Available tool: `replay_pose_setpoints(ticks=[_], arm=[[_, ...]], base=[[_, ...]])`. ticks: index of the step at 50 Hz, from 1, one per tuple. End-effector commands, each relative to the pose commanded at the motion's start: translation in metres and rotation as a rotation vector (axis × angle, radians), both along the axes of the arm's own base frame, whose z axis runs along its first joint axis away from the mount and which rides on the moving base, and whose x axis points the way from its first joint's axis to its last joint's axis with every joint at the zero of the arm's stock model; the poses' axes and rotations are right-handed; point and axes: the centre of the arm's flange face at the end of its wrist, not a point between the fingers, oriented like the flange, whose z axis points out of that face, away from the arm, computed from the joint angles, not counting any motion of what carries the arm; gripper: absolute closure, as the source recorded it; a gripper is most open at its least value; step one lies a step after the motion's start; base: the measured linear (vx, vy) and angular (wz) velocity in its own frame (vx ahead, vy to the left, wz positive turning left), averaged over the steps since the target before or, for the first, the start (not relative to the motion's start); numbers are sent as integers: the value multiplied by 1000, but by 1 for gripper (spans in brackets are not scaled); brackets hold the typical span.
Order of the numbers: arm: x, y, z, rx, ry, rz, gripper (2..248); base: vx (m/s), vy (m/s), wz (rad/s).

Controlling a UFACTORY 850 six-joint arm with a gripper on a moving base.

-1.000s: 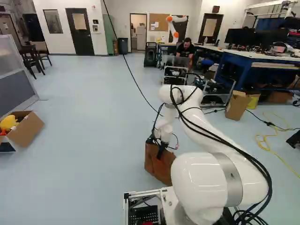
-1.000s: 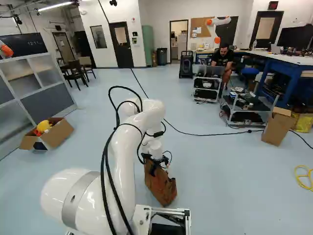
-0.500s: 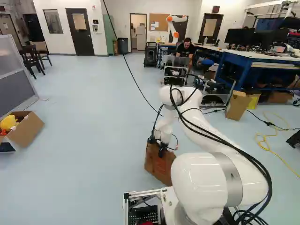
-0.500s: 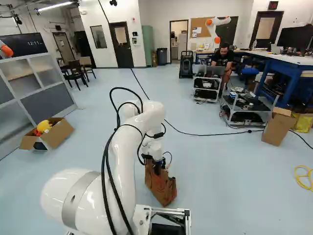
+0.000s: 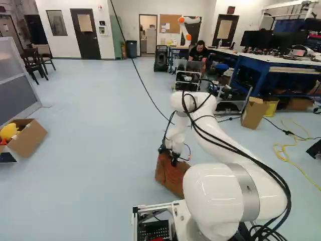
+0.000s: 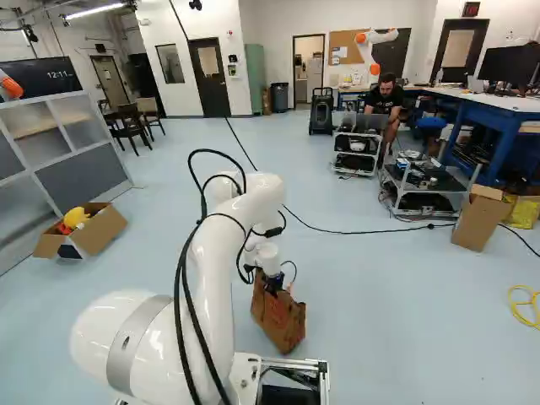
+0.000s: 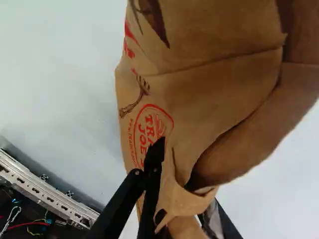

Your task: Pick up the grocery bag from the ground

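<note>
Left base view shows the white arm (image 5: 220, 196) as largest thing, right of the middle, with its gripper (image 5: 168, 153) down at the grocery bag (image 5: 169, 178). Next in size is the open carton (image 6: 101, 229), at the left of both base views, its flap spread outward. The closed-looking tall carton (image 6: 479, 218) is at the right of the right base view; what it has inside, I cannot tell.

The grocery bag is just ahead of the base, near the metal frame (image 6: 305, 366); if its bottom touches the floor is not clear. It is roughly upright. Its upper edge runs slantwise, from the far left end to the near right end in both base views, and the broad printed side faces toward the base. The bag's mouth points up to the gripper; inside it looks dark, so its content is hidden.

The gripper is clenched on the bag's paper edge: in the wrist view one finger (image 7: 153, 162) lies on the printed side, the other goes partly behind the paper.

Smallest are the yellow object (image 6: 76, 218) and the red object (image 6: 64, 229), both in the open carton.
</note>
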Motion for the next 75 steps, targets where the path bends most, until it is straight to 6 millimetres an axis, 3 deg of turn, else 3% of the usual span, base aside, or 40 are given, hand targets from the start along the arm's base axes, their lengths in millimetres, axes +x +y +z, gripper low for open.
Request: replay_pose_setpoints(ticks=[31, 75], arm=[[-7, -1, 86, -7, -23, -72, 232], [-43, 3, 210, -21, -74, -381, 232]], base=[[0, 0, 0], [0, 0, 0]])
